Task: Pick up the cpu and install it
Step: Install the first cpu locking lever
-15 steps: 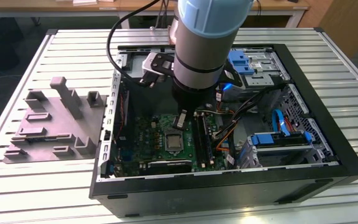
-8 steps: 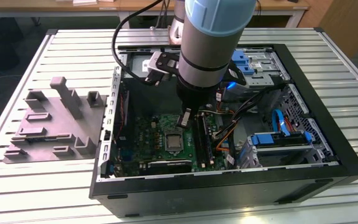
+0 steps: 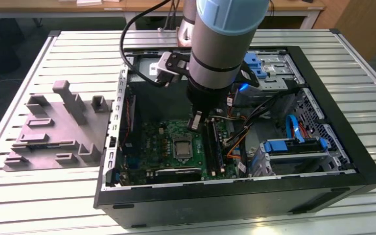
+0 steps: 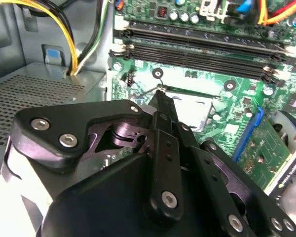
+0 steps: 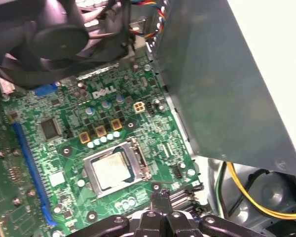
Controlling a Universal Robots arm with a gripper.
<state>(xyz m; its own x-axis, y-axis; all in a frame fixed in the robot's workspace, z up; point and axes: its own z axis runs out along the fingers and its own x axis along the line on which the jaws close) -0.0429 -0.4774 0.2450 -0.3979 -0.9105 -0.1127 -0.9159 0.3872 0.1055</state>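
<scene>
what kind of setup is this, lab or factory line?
Likely a robotics lab test bench: an open desktop PC case lies on a slatted aluminium table, beside a grey parts fixture, with wooden desks behind.

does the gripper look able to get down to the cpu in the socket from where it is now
Probably yes. The cpu lies face up in the open socket on the green board, nothing over it. The gripper hangs just beside it, above the memory slots; cables sit off to the side.

White logo print (image 5: 102,93) on green pcb (image 5: 138,84), other tiny component markings prob. too small to read
</scene>
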